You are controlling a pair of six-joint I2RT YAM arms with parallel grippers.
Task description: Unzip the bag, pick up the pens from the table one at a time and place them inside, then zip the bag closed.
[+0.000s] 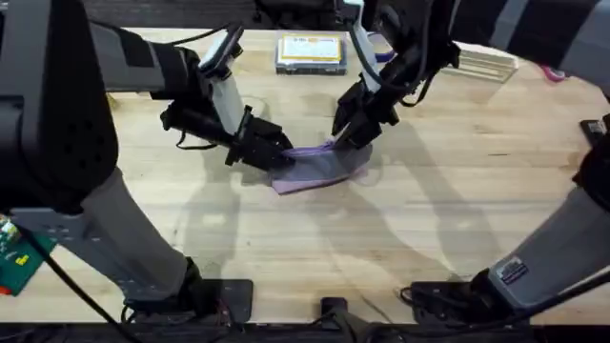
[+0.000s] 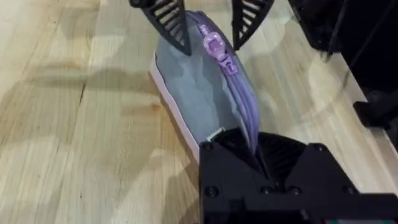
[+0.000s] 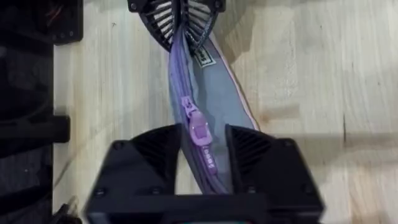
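Left gripper (image 3: pixel 180 22) jaws pinch the bag (image 2: pixel 199 102) end; right gripper (image 2: pixel 208 28) jaws straddle the pull (image 3: pixel 199 130), unclosed. Close squarely on it, then draw along the zipper.

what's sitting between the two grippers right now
The bag spans the gap: the left gripper clamps one end, and the right gripper's open jaws straddle the zipper pull at the other. The overhead view shows it.

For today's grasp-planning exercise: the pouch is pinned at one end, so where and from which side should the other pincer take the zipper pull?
Take the purple zipper pull by its flat tab, coming from above with one finger on each side of the zipper line. It lies along the top seam of the bag, in the gap of the open right pincer. The left pincer clamps the opposite end.
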